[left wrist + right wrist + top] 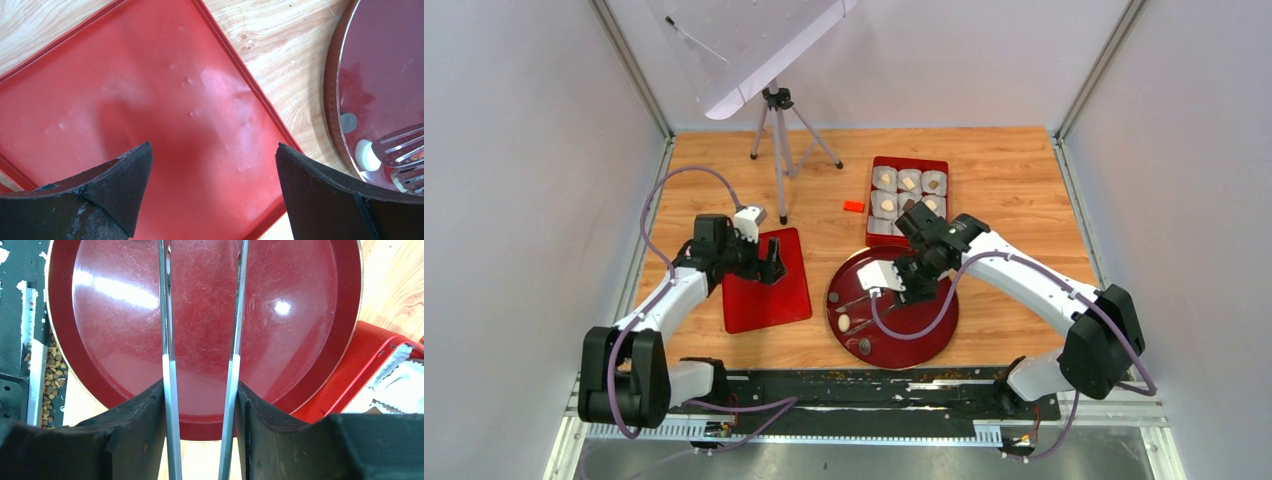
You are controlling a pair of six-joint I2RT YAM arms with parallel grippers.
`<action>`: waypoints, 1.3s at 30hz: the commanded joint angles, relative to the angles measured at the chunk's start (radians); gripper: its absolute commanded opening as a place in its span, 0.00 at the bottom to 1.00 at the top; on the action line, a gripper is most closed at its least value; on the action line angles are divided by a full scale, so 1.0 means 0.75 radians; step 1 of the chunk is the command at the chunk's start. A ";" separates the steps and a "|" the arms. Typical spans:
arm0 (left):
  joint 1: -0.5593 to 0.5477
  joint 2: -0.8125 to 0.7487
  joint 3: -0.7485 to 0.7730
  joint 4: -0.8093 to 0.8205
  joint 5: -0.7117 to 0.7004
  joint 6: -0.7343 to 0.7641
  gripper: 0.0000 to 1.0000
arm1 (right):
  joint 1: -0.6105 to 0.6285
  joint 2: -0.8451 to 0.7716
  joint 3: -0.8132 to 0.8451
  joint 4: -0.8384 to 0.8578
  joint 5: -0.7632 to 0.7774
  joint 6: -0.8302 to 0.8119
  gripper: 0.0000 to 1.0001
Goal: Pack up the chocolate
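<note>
On the round dark-red plate lie loose chocolate pieces: a cream one and dark ones. More chocolate sits in paper cups in the red box behind the plate. My right gripper is part open on metal tongs, its fingers pressing both arms, which stand apart. The tong tips hover beside the cream piece in the left wrist view. My left gripper stands wide open over a flat red tray, holding nothing.
A small orange-red block lies on the wood left of the box. A tripod stands at the back, with a slanted clear panel above it. Crumbs lie along the black rail at the near edge.
</note>
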 commanded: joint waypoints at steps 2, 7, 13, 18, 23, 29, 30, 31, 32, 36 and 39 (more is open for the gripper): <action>0.012 -0.050 0.013 0.014 -0.001 -0.004 1.00 | 0.000 0.039 0.083 0.056 -0.091 -0.033 0.49; 0.014 -0.052 0.006 0.019 -0.002 -0.003 1.00 | 0.000 0.062 0.091 0.051 -0.100 -0.050 0.48; 0.013 -0.048 0.014 0.020 -0.001 -0.010 1.00 | 0.001 0.089 0.104 0.043 -0.103 -0.064 0.46; 0.014 -0.052 0.021 0.015 -0.001 -0.012 1.00 | 0.001 0.106 0.113 0.032 -0.100 -0.074 0.45; 0.012 -0.063 0.011 0.005 -0.002 -0.009 1.00 | -0.009 0.125 0.123 0.033 -0.091 -0.079 0.45; 0.014 -0.063 0.006 0.004 0.000 -0.012 1.00 | -0.009 0.181 0.116 0.064 0.017 -0.090 0.41; 0.014 -0.061 0.008 0.003 0.001 -0.012 1.00 | -0.009 0.193 0.116 0.063 0.031 -0.098 0.40; 0.013 -0.059 0.012 0.004 0.000 -0.012 1.00 | -0.009 0.202 0.121 0.056 0.040 -0.109 0.40; 0.013 -0.057 0.015 0.001 -0.002 -0.012 1.00 | -0.010 0.211 0.127 0.050 0.043 -0.114 0.39; 0.014 -0.058 0.019 0.001 -0.007 -0.006 1.00 | -0.009 0.219 0.157 0.020 0.052 -0.115 0.29; 0.015 -0.052 0.017 0.006 -0.006 -0.006 1.00 | -0.010 0.200 0.231 -0.048 0.065 -0.095 0.15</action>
